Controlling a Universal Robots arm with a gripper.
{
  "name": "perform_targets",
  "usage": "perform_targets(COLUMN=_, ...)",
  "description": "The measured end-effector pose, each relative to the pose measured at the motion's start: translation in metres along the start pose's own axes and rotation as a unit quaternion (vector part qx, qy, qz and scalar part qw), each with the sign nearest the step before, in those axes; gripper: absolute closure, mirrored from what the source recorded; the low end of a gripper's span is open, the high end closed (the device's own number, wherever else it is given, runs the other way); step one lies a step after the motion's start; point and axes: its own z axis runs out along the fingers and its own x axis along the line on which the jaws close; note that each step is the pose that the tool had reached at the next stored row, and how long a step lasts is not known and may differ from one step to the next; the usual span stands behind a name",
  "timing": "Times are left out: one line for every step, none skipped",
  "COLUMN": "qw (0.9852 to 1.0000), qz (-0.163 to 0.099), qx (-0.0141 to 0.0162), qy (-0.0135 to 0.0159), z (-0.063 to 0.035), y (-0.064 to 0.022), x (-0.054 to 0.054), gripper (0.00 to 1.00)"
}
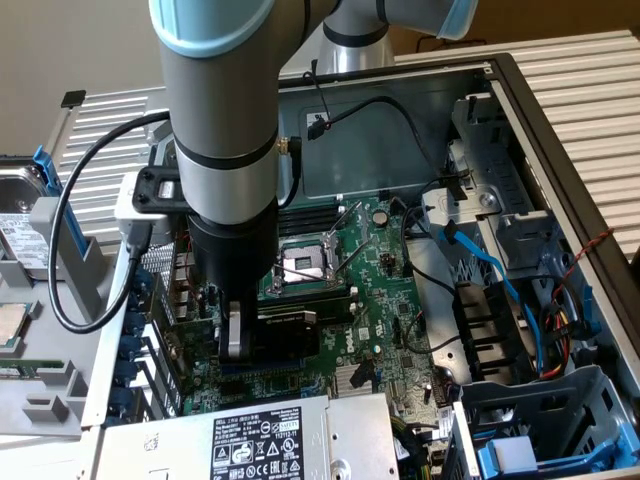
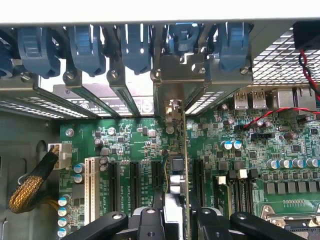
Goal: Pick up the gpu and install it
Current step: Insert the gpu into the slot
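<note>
- Gripper (image 1: 248,345) hangs straight down from the arm into the open PC case, low over the motherboard (image 1: 385,290), next to the CPU socket (image 1: 305,262) on the exterior view's left.
- Jaws clamped on the gpu (image 1: 287,335), one finger on each flat side. Held that way so the card stays on edge, connector side down, for a vertical push.
- Wrist view: gpu (image 2: 182,167) seen edge-on, running between the fingers (image 2: 150,222) towards the rear wall of the case.
- Card's metal bracket (image 2: 172,107) sits at a rear slot opening, under the row of blue retention clips (image 2: 135,45). Judged: card lined up so bracket and slot meet together.
- Empty black expansion slots (image 2: 134,180) lie parallel on either side; white slot (image 2: 91,189) further off. Gpu sits between two black ones, over its own slot.
- Seating: can't tell if the edge connector is fully home; contact line hidden by card and fingers.
- PSU (image 1: 260,445) just beside the work area; cables well apart from the card.
</note>
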Motion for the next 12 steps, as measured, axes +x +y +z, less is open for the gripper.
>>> perform_targets(qw=1.0, qz=0.0, qx=0.0, qy=0.0, z=0.0, y=0.0, x=0.0, gripper=0.71)
perform_targets(qw=1.0, qz=0.0, qx=0.0, qy=0.0, z=-0.0001, y=-0.0001, x=0.0, gripper=0.71)
perform_targets(qw=1.0, qz=0.0, qx=-0.0001, qy=0.0001, z=-0.0002, y=-0.0003, x=0.0, gripper=0.71)
perform_targets(qw=1.0, qz=0.0, qx=-0.0002, qy=0.0001, z=-0.0003, y=-0.0007, x=0.0, gripper=0.71)
perform_targets(qw=1.0, qz=0.0, qx=-0.0002, qy=0.0001, z=-0.0004, y=-0.0011, x=-0.0001, gripper=0.71)
perform_targets(qw=1.0, qz=0.0, qx=-0.0001, qy=0.0001, z=-0.0003, y=-0.0013, x=-0.0001, gripper=0.71)
perform_targets(qw=1.0, qz=0.0, qx=-0.0001, qy=0.0, z=-0.0003, y=-0.0014, x=-0.0001, gripper=0.71)
perform_targets(qw=1.0, qz=0.0, qx=0.0, qy=0.0, z=-0.0003, y=-0.0015, x=-0.0001, gripper=0.71)
perform_targets(qw=1.0, qz=0.0, qx=0.0, qy=0.0, z=-0.0003, y=-0.0016, x=-0.0001, gripper=0.71)
perform_targets(qw=1.0, qz=0.0, qx=0.0, qy=0.0, z=-0.0003, y=-0.0016, x=-0.0001, gripper=0.71)
perform_targets(qw=1.0, qz=0.0, qx=0.0, qy=0.0, z=-0.0003, y=-0.0016, x=-0.0001, gripper=0.71)
perform_targets(qw=1.0, qz=0.0, qx=0.0, qy=0.0, z=-0.0003, y=-0.0016, x=-0.0001, gripper=0.71)
